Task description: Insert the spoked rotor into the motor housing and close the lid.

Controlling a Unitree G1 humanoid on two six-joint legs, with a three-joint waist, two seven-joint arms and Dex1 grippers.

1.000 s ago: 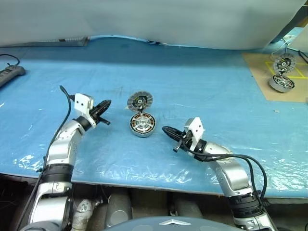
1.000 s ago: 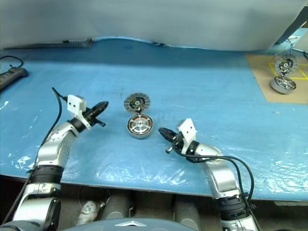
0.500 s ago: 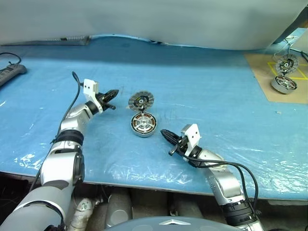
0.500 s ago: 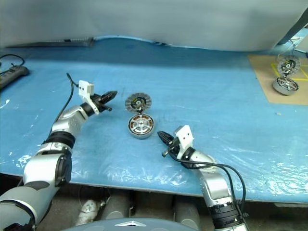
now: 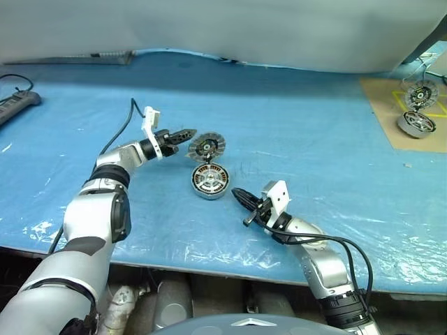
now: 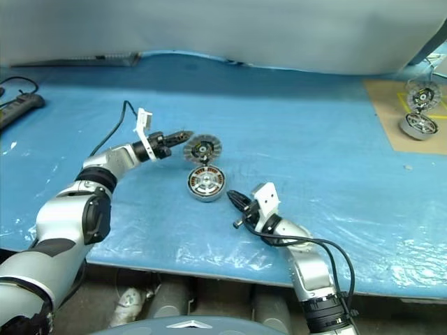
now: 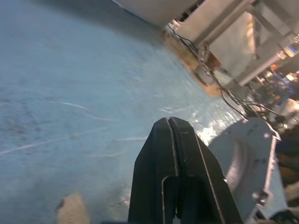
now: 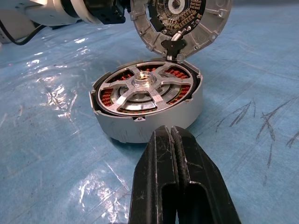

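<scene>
Nearest the front edge of the blue table (image 5: 335, 139), the right gripper (image 5: 236, 193) lies low with its fingers pressed together, holding nothing, tips pointing at the housing (image 5: 209, 181) just beyond. The rotor (image 8: 148, 87) sits inside the housing, within the copper ring. The lid (image 5: 206, 147) stands open, hinged at the housing's far edge. The left gripper (image 5: 190, 132), fingers also closed and empty, is level with its tips just beside the lid's left rim; contact cannot be told.
</scene>
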